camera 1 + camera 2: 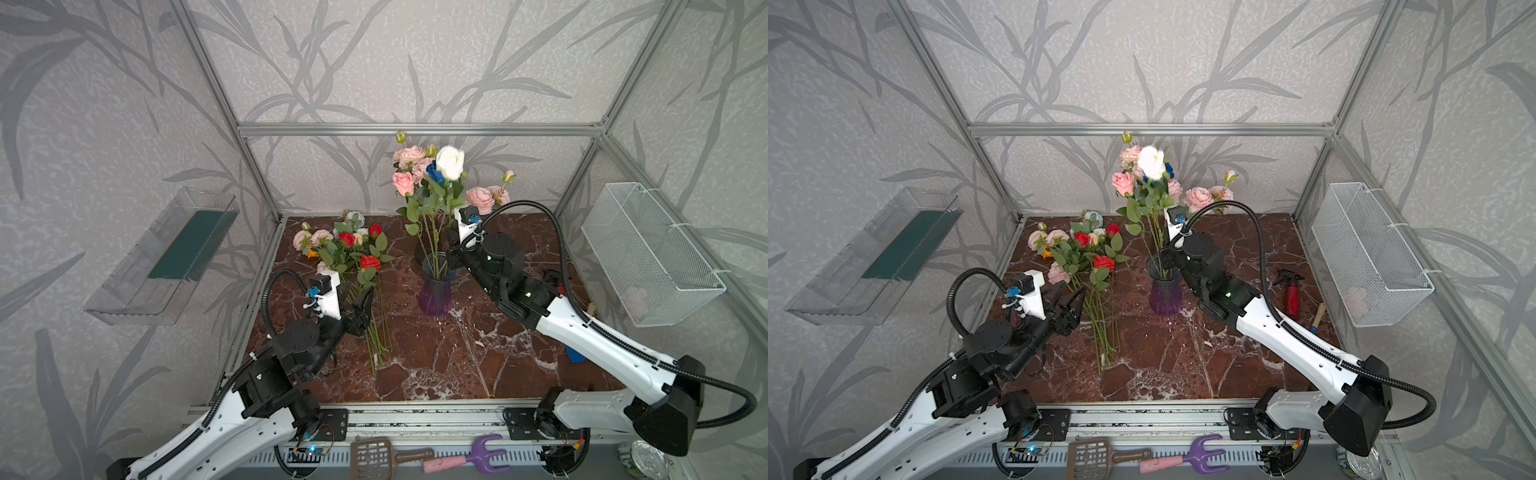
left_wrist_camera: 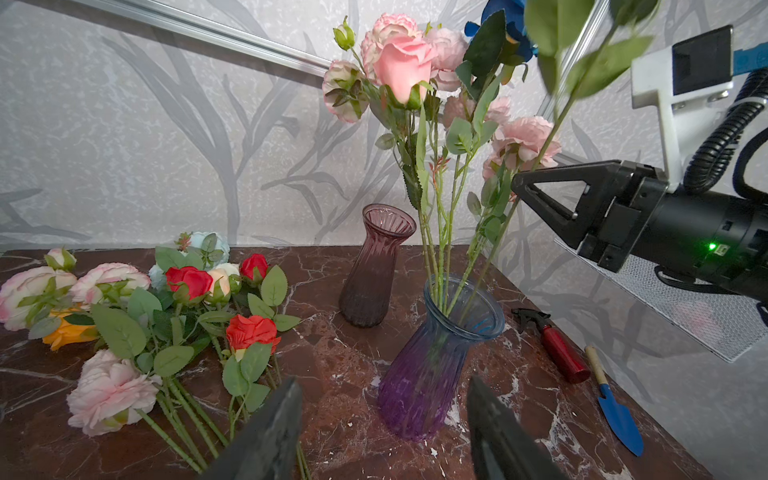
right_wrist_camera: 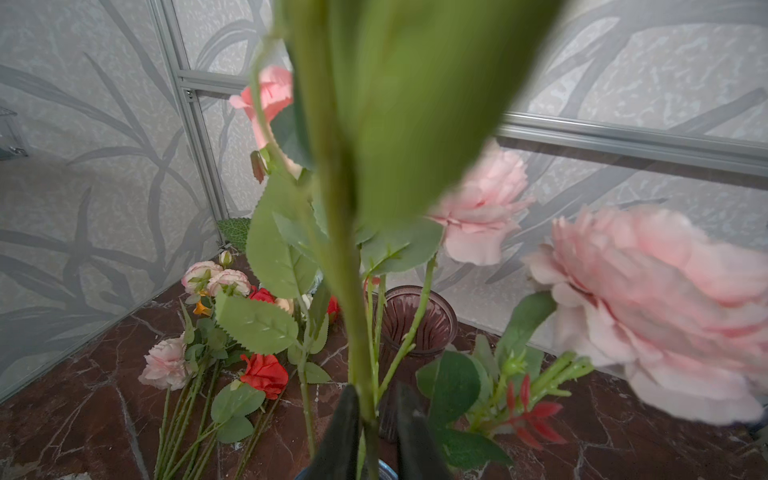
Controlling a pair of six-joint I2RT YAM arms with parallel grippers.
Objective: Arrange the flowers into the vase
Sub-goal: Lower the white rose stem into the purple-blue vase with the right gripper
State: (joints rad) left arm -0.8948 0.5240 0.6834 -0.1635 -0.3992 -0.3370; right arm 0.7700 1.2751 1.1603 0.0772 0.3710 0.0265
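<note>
Right wrist view: the right gripper [image 3: 376, 388] has its black jaws parted only narrowly around the long green stem [image 3: 356, 324] of the white rose [image 1: 450, 162]. The stem lies against one finger with a sliver of gap to the other, so it is not pinched. In the left wrist view that stem slants down into the ribbed glass vase [image 2: 419, 395], blue at the rim and purple at the base, which stands upright near the middle of the brown marble-patterned bench [image 1: 457, 365].

In both top views the white bloom tops the bunch already standing in the vase: pink roses and peonies [image 2: 405, 66] and a blue rose [image 1: 434, 172].

The left gripper [image 1: 1073, 289] holds nothing. Its jaws are spread wide, well above the level of the loose flowers [image 2: 251, 330]. These are red roses, pink peonies, a yellow bloom and a pale-blue one, lying flat on the bench left of the vase. A smoky brown glass vase [image 2: 374, 270] stands to the right of them, behind the blue and purple vase.
</note>
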